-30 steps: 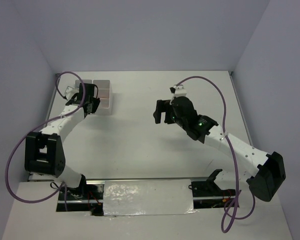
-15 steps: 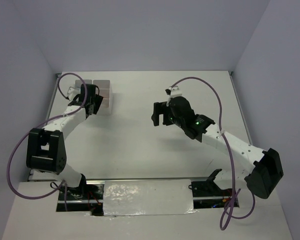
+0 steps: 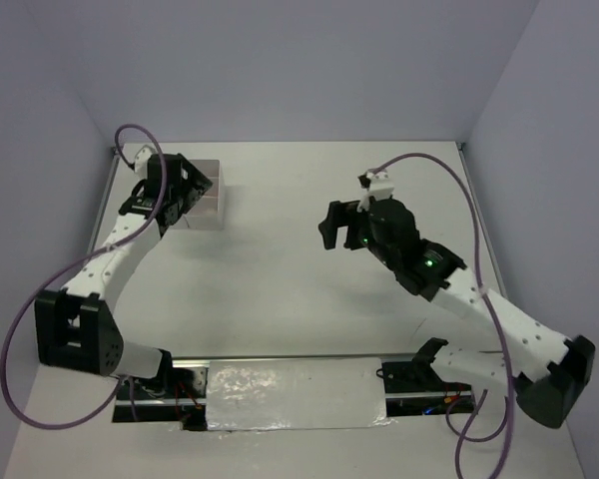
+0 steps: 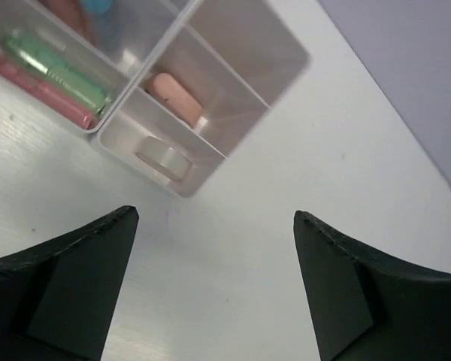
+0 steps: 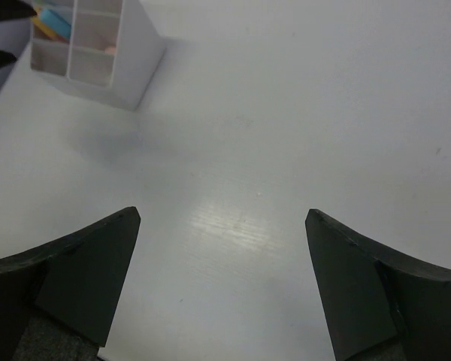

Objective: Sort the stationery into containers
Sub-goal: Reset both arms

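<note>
Since the green highlighter (image 4: 56, 71), pink highlighter (image 4: 41, 90), eraser (image 4: 177, 98) and tape ring (image 4: 164, 159) lie in the white box (image 4: 248, 128) at the surface's (image 3: 280, 279) far left, and left jaws and right jaws hang apart, empty, sorting looks nearly done; next needs a leftover check.

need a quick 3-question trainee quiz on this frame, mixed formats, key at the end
1. True or false: the left fingers are clamped on an item.
2. Which item lies in the corner compartment of the white box nearest the left wrist camera? A) tape ring B) scissors C) ruler
3. In the left wrist view, what colour is the highlighter lying beside the pink highlighter?
Key: 1 false, they stand open with nothing between them. 2 A. 3 green: the green highlighter.
</note>
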Available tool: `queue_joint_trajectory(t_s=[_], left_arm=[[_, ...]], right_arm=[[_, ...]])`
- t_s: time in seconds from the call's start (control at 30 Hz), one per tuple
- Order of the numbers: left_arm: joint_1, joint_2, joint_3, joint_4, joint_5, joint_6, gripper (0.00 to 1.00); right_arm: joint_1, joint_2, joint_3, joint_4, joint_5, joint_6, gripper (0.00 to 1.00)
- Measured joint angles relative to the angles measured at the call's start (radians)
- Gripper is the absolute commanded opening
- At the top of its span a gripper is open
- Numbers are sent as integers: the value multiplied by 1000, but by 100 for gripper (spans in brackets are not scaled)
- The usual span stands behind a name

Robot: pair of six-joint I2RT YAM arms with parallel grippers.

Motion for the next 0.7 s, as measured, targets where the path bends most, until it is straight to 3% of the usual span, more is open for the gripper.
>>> queue_joint_trajectory(t_s=[0.13,0.3,0.7], left_arm=[[-84,-161,25,-72,-43,196,99],[-231,-349,-11,-133,-89,329,99],[-240,-693,-147,-245,-72,543,99]], right_arm=[[0,-191,6,-48,84,-34,100],[0,-320,60,-158,194,-64,100],[0,-588,86,-354,339,-97,100]])
